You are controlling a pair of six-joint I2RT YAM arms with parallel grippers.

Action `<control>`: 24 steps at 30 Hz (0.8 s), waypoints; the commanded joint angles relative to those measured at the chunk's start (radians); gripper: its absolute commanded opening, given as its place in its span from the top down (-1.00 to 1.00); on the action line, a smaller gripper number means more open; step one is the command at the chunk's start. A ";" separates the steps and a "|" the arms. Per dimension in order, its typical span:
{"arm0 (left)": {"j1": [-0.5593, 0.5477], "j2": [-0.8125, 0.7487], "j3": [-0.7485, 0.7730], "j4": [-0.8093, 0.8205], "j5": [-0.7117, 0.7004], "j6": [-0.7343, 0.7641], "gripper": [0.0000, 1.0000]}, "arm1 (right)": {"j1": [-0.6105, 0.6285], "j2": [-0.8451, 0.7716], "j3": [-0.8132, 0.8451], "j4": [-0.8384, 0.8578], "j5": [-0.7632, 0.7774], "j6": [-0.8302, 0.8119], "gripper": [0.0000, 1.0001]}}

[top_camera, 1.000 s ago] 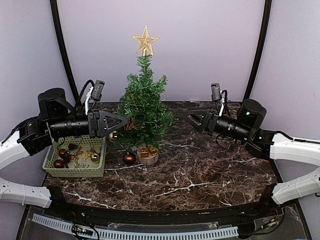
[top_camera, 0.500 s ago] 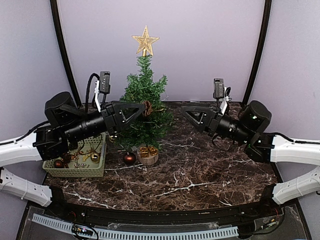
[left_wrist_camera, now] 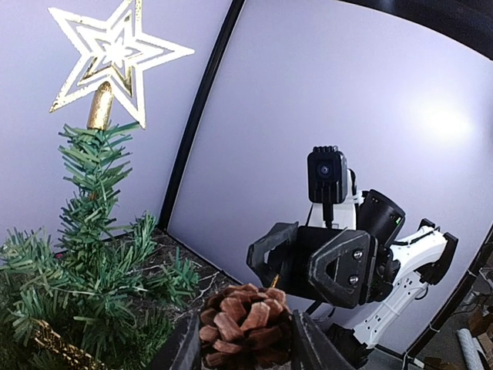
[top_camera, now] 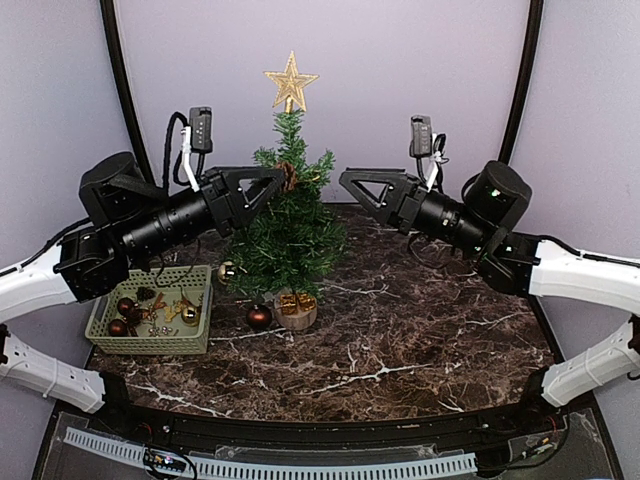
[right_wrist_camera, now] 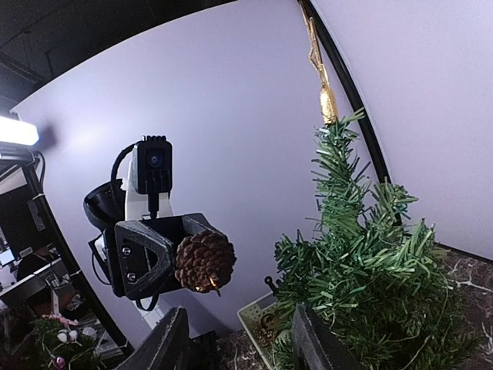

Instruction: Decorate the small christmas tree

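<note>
The small christmas tree (top_camera: 291,232) stands at the table's back centre with a gold star (top_camera: 290,79) on top. My left gripper (top_camera: 279,179) is raised beside the upper branches, shut on a brown pinecone (top_camera: 289,176). In the left wrist view the pinecone (left_wrist_camera: 245,322) fills the gap between the fingers of the left gripper (left_wrist_camera: 245,343), with the tree (left_wrist_camera: 85,262) to its left. My right gripper (top_camera: 347,180) hovers open and empty right of the treetop, facing the left one. The right wrist view shows the pinecone (right_wrist_camera: 204,260) beside the tree (right_wrist_camera: 370,270), beyond the right gripper (right_wrist_camera: 239,343).
A green basket (top_camera: 104,318) with several ornaments sits at the left of the marble table (top_camera: 400,340). A gold ball (top_camera: 227,271) hangs on a low left branch. A brown ball (top_camera: 259,317) and a small gift box (top_camera: 295,302) lie at the tree's base.
The left arm has lifted the pinecone from the tree's middle height up to its upper branches. The right arm has risen and moved left toward the treetop, and its jaws have narrowed.
</note>
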 commanded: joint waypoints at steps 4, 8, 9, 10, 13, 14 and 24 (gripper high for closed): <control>-0.005 0.037 0.067 -0.077 -0.022 0.032 0.20 | 0.007 0.051 0.079 0.015 -0.126 -0.032 0.11; -0.005 0.050 0.088 -0.095 -0.016 0.031 0.21 | 0.008 0.067 0.091 -0.003 -0.131 -0.052 0.17; -0.005 0.052 0.090 -0.099 -0.016 0.030 0.21 | 0.007 0.070 0.093 -0.009 -0.129 -0.058 0.21; -0.005 0.053 0.093 -0.100 -0.016 0.029 0.21 | 0.008 0.072 0.095 -0.018 -0.124 -0.062 0.25; -0.005 0.053 0.095 -0.101 -0.016 0.028 0.21 | 0.007 0.075 0.096 -0.029 -0.110 -0.072 0.35; -0.005 0.053 0.096 -0.102 -0.018 0.028 0.21 | 0.006 0.072 0.094 -0.030 -0.103 -0.073 0.41; -0.005 0.061 0.107 -0.111 -0.004 0.017 0.23 | 0.004 0.066 0.080 -0.017 -0.104 -0.084 0.75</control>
